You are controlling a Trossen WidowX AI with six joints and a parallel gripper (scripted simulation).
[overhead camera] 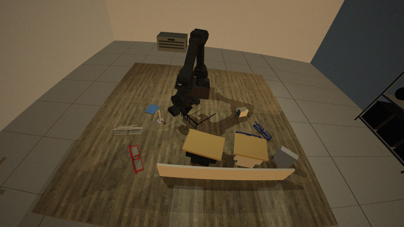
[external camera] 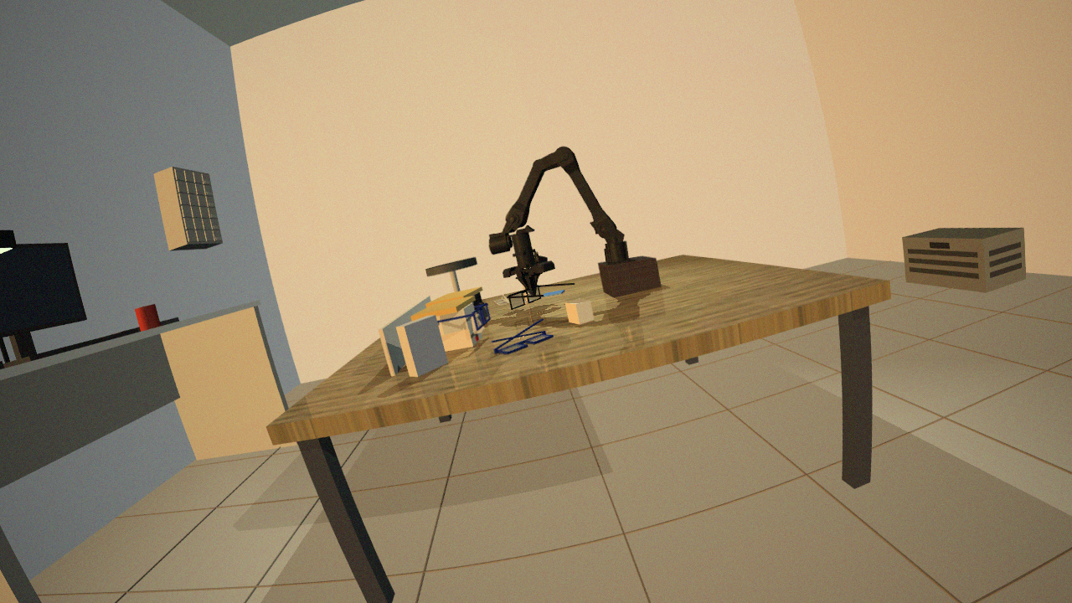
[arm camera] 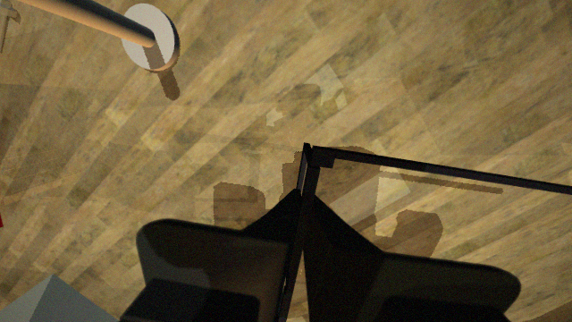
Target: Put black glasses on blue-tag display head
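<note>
My gripper (overhead camera: 185, 113) (external camera: 530, 294) (arm camera: 300, 196) is shut on the front frame of the black glasses (overhead camera: 206, 119) (external camera: 558, 285) (arm camera: 447, 171), holding them a little above the table. Their temples are spread open and point back toward the arm's base side. Two display heads with flat yellow tops stand beyond the glasses: a dark-bodied left head (overhead camera: 204, 144) and a tan right head (overhead camera: 250, 146) (external camera: 458, 331). Blue glasses (overhead camera: 248, 134) sit at the front of the right head. I cannot make out the blue tag in these views. The held glasses touch neither head.
A wide upright panel (overhead camera: 226, 172) stands behind the heads, with a grey block (overhead camera: 284, 158) beside it. Loose blue glasses (overhead camera: 262, 133) and a small pale cube (overhead camera: 242, 113) (external camera: 579, 312) lie to the right. A peg stand (overhead camera: 159, 116) (arm camera: 165, 31), white glasses and red glasses are left.
</note>
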